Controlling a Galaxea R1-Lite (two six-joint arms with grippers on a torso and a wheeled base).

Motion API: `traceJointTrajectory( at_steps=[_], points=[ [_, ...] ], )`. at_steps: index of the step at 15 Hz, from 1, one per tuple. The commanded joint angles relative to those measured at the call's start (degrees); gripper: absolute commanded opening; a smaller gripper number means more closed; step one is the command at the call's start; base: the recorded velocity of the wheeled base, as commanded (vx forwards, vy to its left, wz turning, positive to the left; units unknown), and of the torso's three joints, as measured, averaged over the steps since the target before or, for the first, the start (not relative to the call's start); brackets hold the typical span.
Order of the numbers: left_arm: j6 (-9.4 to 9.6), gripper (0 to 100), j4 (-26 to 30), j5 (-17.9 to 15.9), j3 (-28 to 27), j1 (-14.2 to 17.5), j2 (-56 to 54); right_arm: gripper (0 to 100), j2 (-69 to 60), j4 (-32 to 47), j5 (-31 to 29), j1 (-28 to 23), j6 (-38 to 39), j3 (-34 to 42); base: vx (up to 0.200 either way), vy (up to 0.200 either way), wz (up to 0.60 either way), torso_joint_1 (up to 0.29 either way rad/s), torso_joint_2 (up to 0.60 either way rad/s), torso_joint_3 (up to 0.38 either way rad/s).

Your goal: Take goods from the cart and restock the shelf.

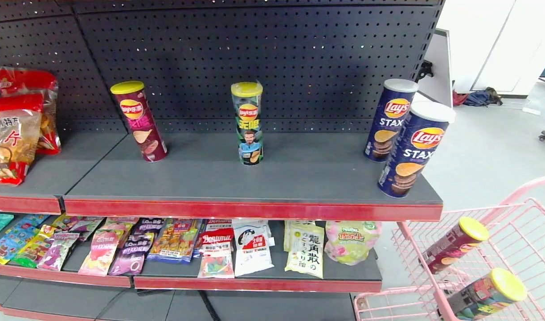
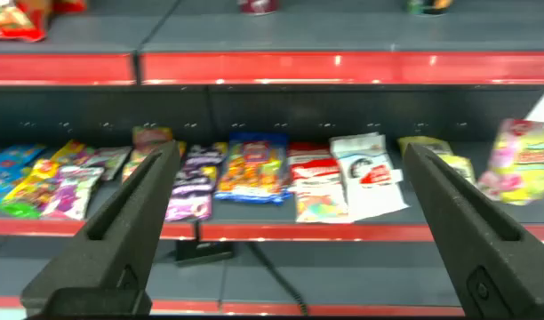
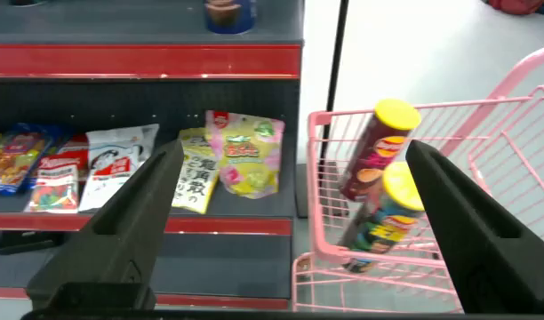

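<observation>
A pink wire cart stands at the lower right and holds two chip cans: a maroon one and a dark one with a yellow lid. The right wrist view shows the cart and both cans leaning inside it, ahead of my right gripper, which is open and holds nothing. On the grey upper shelf stand a maroon can, a green can and two blue cans at the right end. My left gripper is open and faces the lower shelf.
Red snack bags sit at the upper shelf's left. The lower shelf carries several flat snack packets. Bare grey shelf lies between the upright cans. Open floor lies right of the shelf unit, behind the cart.
</observation>
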Motion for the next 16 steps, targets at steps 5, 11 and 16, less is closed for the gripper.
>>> traceJointTrajectory(
  at_steps=[5,11,16],
  points=[
    [-0.01,100,-0.01,0.0,0.0,0.04,0.05,100,0.0,0.0,0.02,0.04,-0.02,-0.09,0.0,-0.08,0.0,0.003,0.0,0.002],
    [-0.01,100,-0.01,0.0,0.0,0.04,0.05,100,0.09,0.0,0.02,0.13,0.07,0.0,0.0,0.0,-0.6,0.001,0.0,0.004],
    [-0.01,100,-0.01,0.0,0.0,0.04,0.05,100,0.0,0.0,0.02,0.04,0.16,0.0,0.0,0.0,-0.6,0.003,0.0,0.003]
  ],
)
